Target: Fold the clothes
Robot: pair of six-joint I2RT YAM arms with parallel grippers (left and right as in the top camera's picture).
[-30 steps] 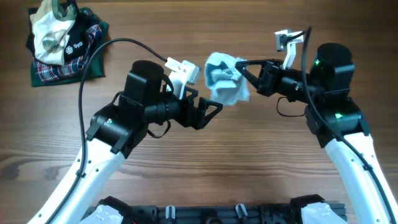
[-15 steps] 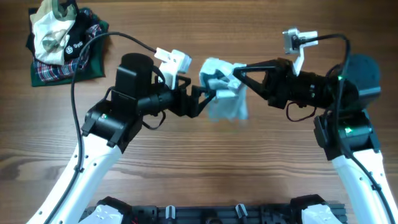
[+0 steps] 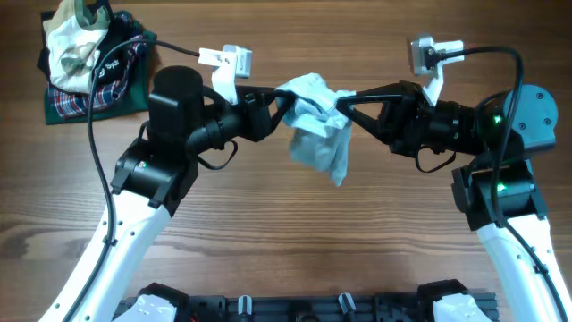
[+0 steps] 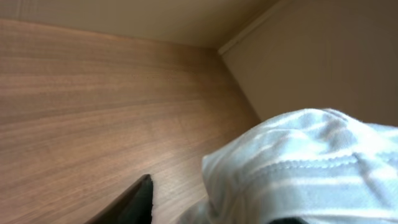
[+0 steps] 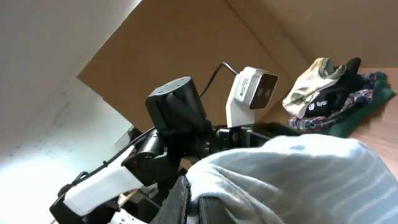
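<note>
Pale-blue clothes [image 3: 318, 143] pinched by right claw, left claw [image 3: 282, 102] still closing on them; dangling lower edge visible overhead only.

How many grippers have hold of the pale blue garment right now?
1. The left gripper is still closing on the garment at its upper left edge; the right gripper pinches its upper right edge. It hangs between them above the table.
</note>
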